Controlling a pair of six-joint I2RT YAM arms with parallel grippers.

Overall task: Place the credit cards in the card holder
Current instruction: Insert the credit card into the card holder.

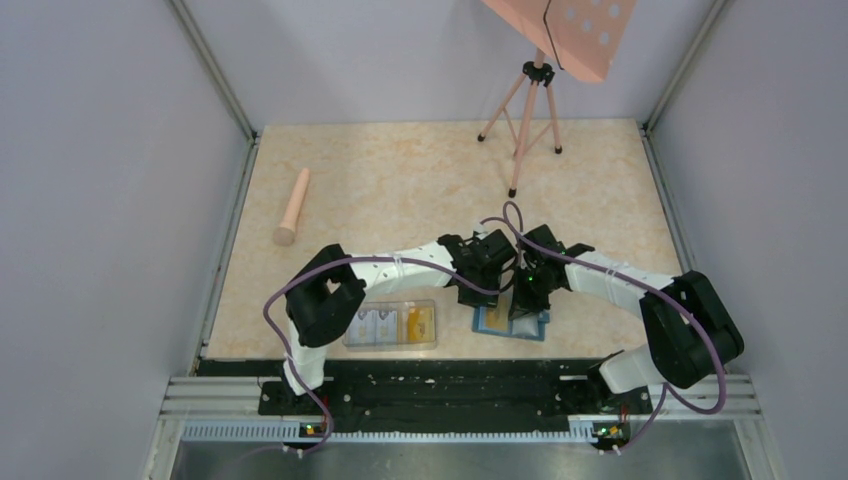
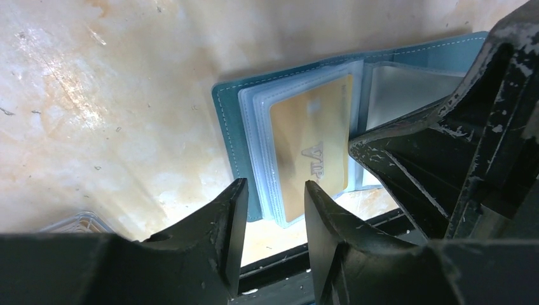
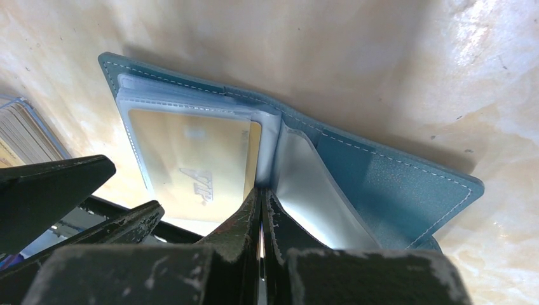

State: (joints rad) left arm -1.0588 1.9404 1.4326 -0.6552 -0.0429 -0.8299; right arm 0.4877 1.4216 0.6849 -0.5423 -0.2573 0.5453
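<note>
One yellow card (image 2: 311, 146) sits in a clear sleeve on the left page of the card holder (image 2: 229, 127), which lies open at lower centre of the overhead view. Right gripper (image 3: 262, 197): jaws together, tips at the fold. Left gripper (image 2: 274, 187): jaws apart, empty, over the card's near edge. Judged step: card seated, release. Next move calls for picking from the cards (image 1: 375, 325) in the clear box (image 1: 391, 346), left of the holder.

I'm watching two robot arms wearing white shells between bulky black joint housings: the left arm (image 1: 395, 272) at lower left of the overhead frame, the right arm (image 1: 620, 280) at lower right. A thin purple cable (image 1: 267, 310) is looping along each. Small green lights (image 1: 312, 430) are glowing at the bases. Close up, the matte black plastic fingers (image 3: 238, 232) are showing whitish scuffs.
</note>
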